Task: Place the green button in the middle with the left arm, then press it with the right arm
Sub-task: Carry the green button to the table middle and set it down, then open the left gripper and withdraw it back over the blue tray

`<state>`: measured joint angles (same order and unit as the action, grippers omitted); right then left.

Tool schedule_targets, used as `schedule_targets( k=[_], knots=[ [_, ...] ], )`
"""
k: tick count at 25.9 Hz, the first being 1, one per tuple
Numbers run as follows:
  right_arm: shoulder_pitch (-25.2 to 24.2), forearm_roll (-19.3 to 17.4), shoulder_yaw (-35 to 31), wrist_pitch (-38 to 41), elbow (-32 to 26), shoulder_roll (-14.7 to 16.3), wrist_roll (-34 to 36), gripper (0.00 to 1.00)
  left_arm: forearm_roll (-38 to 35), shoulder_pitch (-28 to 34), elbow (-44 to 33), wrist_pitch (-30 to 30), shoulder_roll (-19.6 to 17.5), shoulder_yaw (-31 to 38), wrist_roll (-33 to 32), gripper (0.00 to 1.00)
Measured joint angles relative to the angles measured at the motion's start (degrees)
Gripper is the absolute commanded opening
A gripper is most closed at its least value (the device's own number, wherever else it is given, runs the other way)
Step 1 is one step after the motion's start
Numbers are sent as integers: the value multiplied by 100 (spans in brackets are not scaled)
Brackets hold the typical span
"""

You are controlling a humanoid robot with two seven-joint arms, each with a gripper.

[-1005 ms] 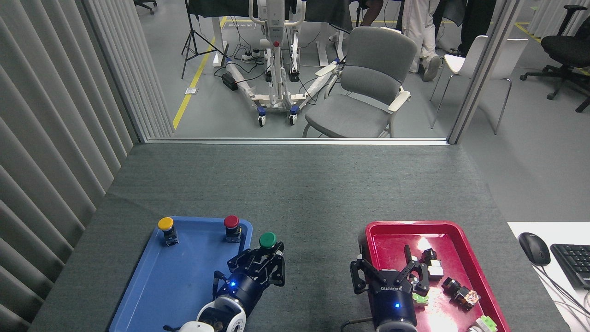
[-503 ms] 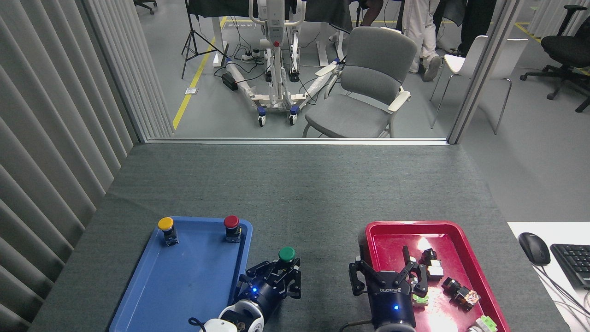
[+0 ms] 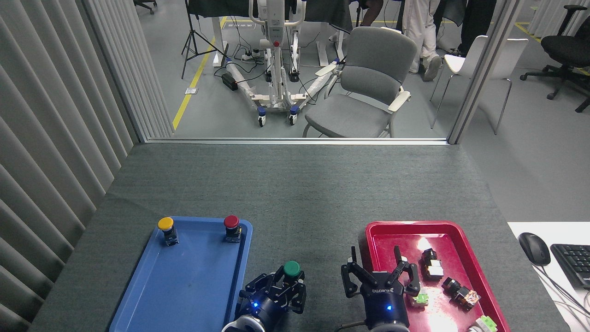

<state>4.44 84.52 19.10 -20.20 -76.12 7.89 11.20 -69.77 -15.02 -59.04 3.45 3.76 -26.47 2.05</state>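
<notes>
The green button (image 3: 292, 268) shows its round green cap between the blue and red trays, low in the head view. My left gripper (image 3: 285, 283) is open around its dark base, which the fingers hide. I cannot tell whether the base touches the grey-green felt of the middle (image 3: 318, 240). My right gripper (image 3: 379, 272) stands open just to the right, over the left rim of the red tray (image 3: 368, 230), with nothing between its fingers.
A blue tray (image 3: 184, 286) at the left holds a yellow button (image 3: 166, 226) and a red button (image 3: 231, 224). The red tray carries several small switch parts (image 3: 433, 267). A mouse (image 3: 533, 248) and keyboard (image 3: 574, 263) lie at the far right.
My left gripper has carried the green button rightwards and nearer to me, off the blue tray's edge onto the felt strip. The right gripper has shifted left and slightly back.
</notes>
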Motion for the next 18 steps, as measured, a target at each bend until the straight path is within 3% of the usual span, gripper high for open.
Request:
schedule_targets(
  k=[3, 8, 11, 15, 18],
  knots=[
    [-21, 7, 49, 0, 1, -2, -3, 91, 11, 82, -72, 0, 2, 5, 12, 99],
    [-15, 5, 174, 11, 1, -4, -4, 86, 31, 222, -334, 48, -43, 6, 225, 99],
    [-9, -20, 192, 90, 1, 7, -14, 70, 34, 488, -676, 55, -120, 18, 261, 99],
    [-37, -42, 195, 565, 0, 20, -2, 29, 36, 808, -1173, 18, -369, 42, 293, 99],
    [-41, -48, 198, 931, 0, 15, 20, 13, 38, 951, -1566, 5, -675, 90, 280, 99]
  ],
)
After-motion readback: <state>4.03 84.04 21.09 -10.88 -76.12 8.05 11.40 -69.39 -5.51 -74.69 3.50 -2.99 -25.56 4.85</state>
